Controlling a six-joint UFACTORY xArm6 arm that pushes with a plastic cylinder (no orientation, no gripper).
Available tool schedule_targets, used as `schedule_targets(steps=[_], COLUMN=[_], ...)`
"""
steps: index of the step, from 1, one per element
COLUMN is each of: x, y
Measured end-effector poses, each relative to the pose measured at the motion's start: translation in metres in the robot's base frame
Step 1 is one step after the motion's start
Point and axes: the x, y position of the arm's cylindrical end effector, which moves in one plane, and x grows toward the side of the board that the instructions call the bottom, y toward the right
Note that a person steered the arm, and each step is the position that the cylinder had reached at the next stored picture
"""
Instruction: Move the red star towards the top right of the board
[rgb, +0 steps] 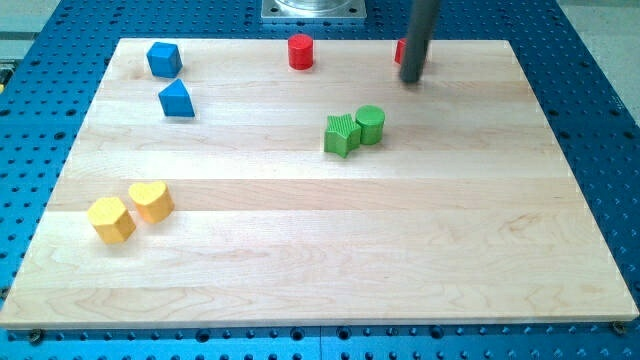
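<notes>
A red block (400, 51), likely the red star, shows only as a sliver at the view's top, right of centre, mostly hidden behind my rod. My tip (411, 78) rests on the board just below and right of it, touching or nearly so. A red cylinder (301, 51) stands at the top centre, well to the left of my tip.
A green star (342, 134) and a green cylinder (370, 124) touch each other below my tip. A blue cube (164, 59) and a blue triangular block (177, 100) sit at the top left. A yellow hexagon (111, 219) and a yellow heart (152, 201) sit at the lower left.
</notes>
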Motion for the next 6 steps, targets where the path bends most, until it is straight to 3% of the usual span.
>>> schedule_targets(steps=[1,2,3,4,6], x=[-0.034,-0.043,-0.053,-0.056,-0.052], y=[-0.005,0.056,0.065,0.031,0.031])
